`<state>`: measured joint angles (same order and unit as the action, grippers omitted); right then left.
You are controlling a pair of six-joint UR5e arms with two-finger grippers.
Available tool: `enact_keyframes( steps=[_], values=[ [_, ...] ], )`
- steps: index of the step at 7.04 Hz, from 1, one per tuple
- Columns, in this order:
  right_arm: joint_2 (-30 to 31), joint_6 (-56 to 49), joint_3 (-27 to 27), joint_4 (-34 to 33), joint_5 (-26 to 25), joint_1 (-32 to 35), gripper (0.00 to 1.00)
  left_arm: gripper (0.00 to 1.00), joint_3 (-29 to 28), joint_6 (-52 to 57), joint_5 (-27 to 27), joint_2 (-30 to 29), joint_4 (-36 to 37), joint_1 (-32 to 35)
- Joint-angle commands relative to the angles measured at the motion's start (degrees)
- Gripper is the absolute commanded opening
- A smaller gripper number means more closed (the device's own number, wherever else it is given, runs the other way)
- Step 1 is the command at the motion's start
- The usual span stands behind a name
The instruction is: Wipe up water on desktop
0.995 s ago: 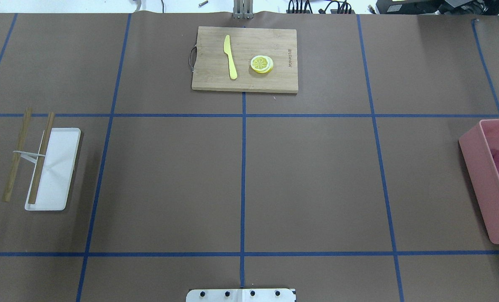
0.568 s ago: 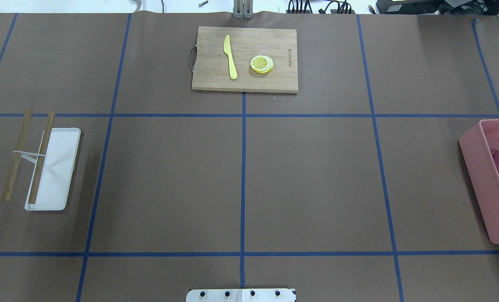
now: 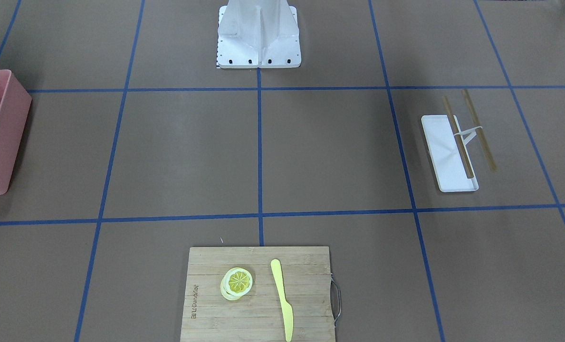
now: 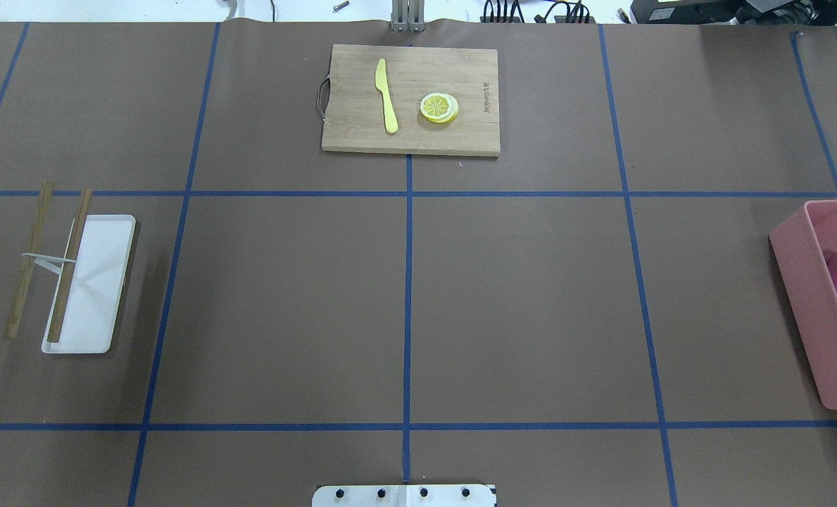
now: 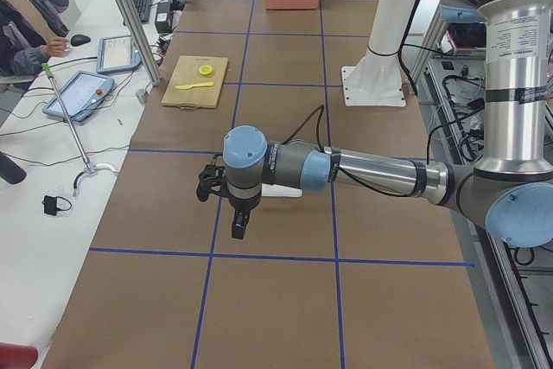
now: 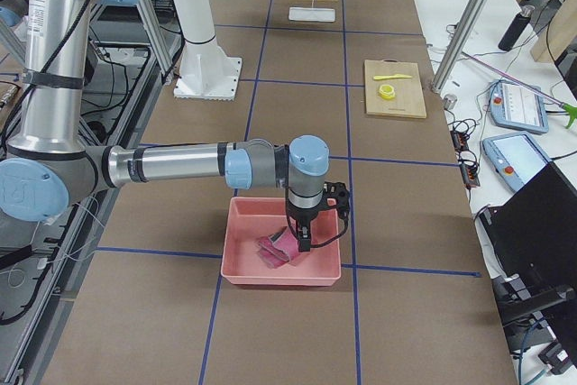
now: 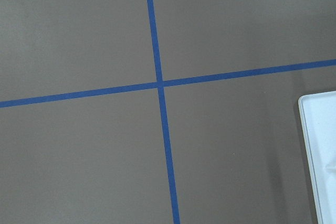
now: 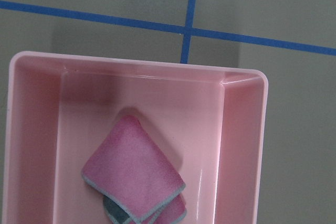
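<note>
The desktop (image 4: pixel 517 296) is a matte brown surface crossed by blue tape lines; I see no water patch on it. A pink cloth (image 8: pixel 131 177) with a grey edge lies folded in a pink bin (image 8: pixel 241 145) at the table's right end. My right gripper (image 6: pixel 304 242) hangs over that bin, just above the cloth (image 6: pixel 270 250); I cannot tell whether it is open or shut. My left gripper (image 5: pixel 238 229) hangs above the desktop near a tape crossing beside the white tray (image 7: pixel 320 150); I cannot tell its state either. Neither gripper shows in the overhead or front views.
A bamboo cutting board (image 4: pixel 411 98) at the far middle carries a yellow knife (image 4: pixel 386 95) and lemon slices (image 4: pixel 438 108). The white tray (image 4: pixel 91 282) with two wooden sticks (image 4: pixel 29 260) lies at the left. The pink bin (image 4: pixel 805 310) stands at the right edge.
</note>
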<state>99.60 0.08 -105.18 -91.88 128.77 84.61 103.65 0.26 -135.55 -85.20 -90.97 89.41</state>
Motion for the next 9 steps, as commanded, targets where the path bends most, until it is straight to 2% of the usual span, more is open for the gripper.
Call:
enact_keyframes(
  steps=[1,4,5,6,9],
  values=[
    [-0.2,0.1,0.0,0.0,-0.1,0.0,1.0,0.98,-0.6,0.0,-0.1,-1.0,-0.1,0.0],
    [-0.7,0.5,-0.2,0.0,0.2,-0.1,1.0,0.98,0.8,0.0,-0.4,-0.9,-0.1,0.0],
    [-1.2,0.5,0.1,-0.1,0.3,-0.1,1.0,0.98,0.4,-0.1,-3.8,-0.8,0.0,-0.1],
    [-1.2,0.4,0.1,-0.1,0.5,-0.1,1.0,0.98,0.2,0.0,-4.8,-0.6,0.0,-0.1],
    [-1.2,0.6,-0.8,0.0,0.4,-0.1,1.0,0.98,-0.8,0.1,-4.4,-0.8,-1.0,-0.1]
  ],
)
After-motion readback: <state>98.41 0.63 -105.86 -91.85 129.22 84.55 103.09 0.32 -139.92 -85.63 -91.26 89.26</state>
